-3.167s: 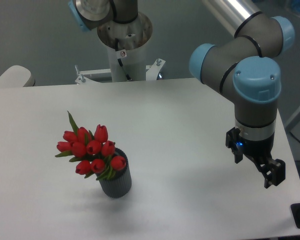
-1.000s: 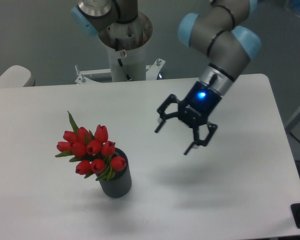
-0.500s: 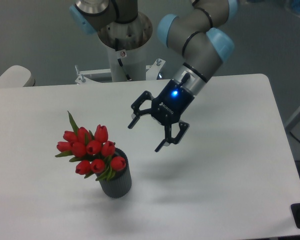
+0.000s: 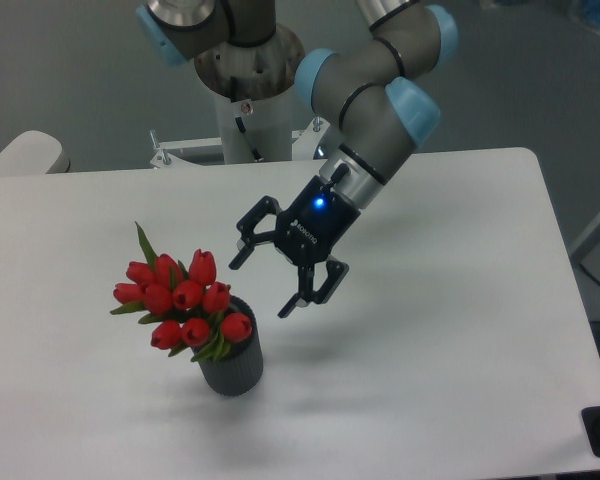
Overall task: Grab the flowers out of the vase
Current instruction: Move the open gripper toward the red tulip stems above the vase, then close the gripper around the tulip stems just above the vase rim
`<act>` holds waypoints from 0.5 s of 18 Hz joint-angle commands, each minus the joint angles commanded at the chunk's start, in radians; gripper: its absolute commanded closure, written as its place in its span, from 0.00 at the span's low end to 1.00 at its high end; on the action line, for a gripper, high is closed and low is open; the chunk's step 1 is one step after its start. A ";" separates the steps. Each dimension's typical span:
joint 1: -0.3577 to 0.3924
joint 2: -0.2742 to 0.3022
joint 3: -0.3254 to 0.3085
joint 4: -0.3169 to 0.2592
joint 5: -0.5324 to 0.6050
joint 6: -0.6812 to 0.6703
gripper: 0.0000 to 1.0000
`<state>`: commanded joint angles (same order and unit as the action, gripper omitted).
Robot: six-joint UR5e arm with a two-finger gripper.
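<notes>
On my fixed camera I see the pincer (image 4: 261,285) hanging above the white tabletop (image 4: 460,330) with its fingers spread wide, holding nothing, a blue light lit on its body. The red tulips (image 4: 183,302) stand just to its lower left, apart from its fingertips, stems down in the dark grey ribbed vase (image 4: 233,366) below them.

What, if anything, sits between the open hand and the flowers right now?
Nothing visible. The hand, jaws spread, hangs above bare table to the right of the flowers, which stand in the vase. Only open air separates them.
</notes>
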<state>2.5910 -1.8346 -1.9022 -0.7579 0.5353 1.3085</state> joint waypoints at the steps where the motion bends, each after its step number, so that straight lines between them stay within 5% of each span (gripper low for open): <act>1: -0.005 -0.006 0.003 0.003 0.000 0.000 0.00; 9: -0.023 -0.022 0.002 0.005 0.000 -0.020 0.00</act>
<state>2.5679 -1.8561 -1.9006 -0.7532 0.5354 1.2886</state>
